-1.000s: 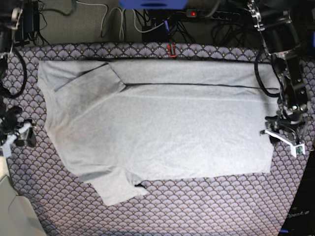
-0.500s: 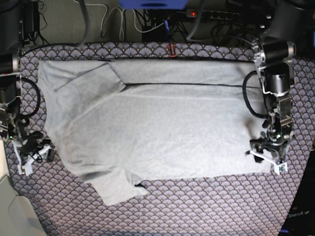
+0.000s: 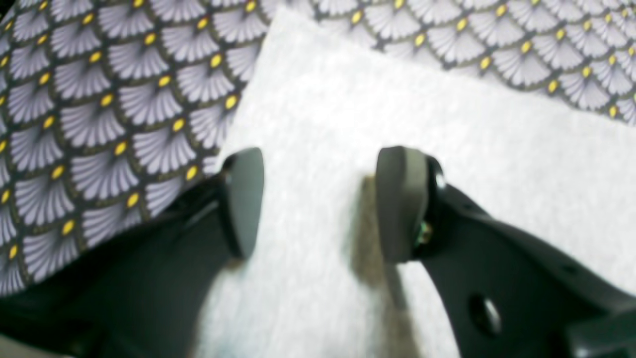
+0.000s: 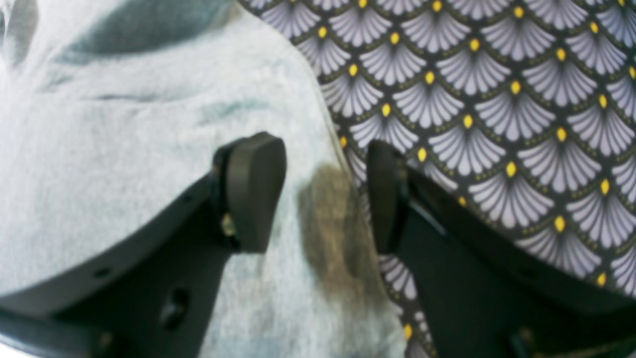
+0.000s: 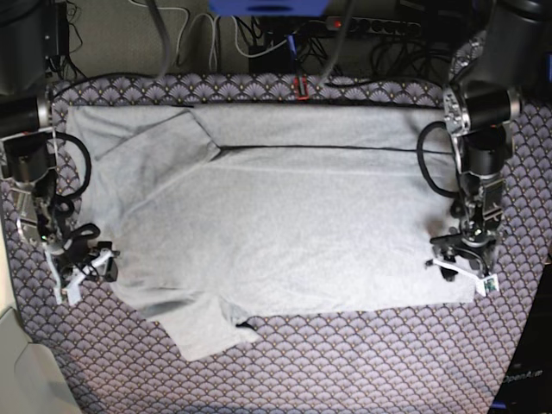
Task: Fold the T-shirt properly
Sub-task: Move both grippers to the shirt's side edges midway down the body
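Note:
The light grey T-shirt (image 5: 285, 224) lies spread flat and sideways on the fan-patterned tablecloth (image 5: 345, 362), with a fold line along its far side. My left gripper (image 5: 459, 271) hangs open over the shirt's near right corner. In the left wrist view the left gripper (image 3: 320, 199) has shirt cloth (image 3: 447, 124) under the gap, with one finger at the shirt's edge. My right gripper (image 5: 84, 264) stands open at the shirt's left edge. In the right wrist view the right gripper (image 4: 323, 194) straddles the shirt's (image 4: 124, 149) edge.
The far sleeve (image 5: 164, 138) lies folded over the body. Beyond the table's back edge are cables and a power strip (image 5: 379, 26). A small red object (image 5: 300, 86) sits at the back edge. A pale surface (image 5: 17, 371) borders the near left corner.
Both arms have come in and down onto the shirt: the left gripper to the near right corner, the right gripper to the left edge. Both stayed open.

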You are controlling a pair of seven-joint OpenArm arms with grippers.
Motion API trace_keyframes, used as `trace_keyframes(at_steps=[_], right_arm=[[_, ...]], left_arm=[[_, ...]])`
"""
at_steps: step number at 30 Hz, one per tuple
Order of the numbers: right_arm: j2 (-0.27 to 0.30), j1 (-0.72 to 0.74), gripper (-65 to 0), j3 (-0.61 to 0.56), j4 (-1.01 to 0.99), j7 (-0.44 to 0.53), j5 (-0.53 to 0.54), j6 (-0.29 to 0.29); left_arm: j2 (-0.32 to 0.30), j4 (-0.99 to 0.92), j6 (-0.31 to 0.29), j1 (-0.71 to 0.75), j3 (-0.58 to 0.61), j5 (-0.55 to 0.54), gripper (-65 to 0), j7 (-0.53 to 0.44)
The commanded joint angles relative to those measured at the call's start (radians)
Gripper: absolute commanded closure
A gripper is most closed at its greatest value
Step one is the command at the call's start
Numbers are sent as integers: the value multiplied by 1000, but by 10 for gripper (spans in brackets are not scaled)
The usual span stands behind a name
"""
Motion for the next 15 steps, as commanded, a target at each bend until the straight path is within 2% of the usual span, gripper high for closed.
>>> trace_keyframes(at_steps=[1, 4, 7, 12, 15], right_arm=[[5, 30, -310, 7, 11, 39, -11, -15], [-1, 22, -311, 8, 10, 73, -66, -85], [-16, 22, -311, 8, 10, 76, -72, -91], [-18, 22, -311, 8, 10, 76, -74, -96], [-19, 22, -311, 8, 10, 77, -74, -97]], left_arm=[[-15, 1, -2, -28, 0, -3, -353, -36], [-15, -28, -2, -31, 0, -3, -353, -72], [-15, -59, -3, -49, 17, -3, -353, -92], [-18, -70, -2, -62, 118, -3, -353, -129], [-24, -71, -2, -62, 126, -4, -353, -128]])
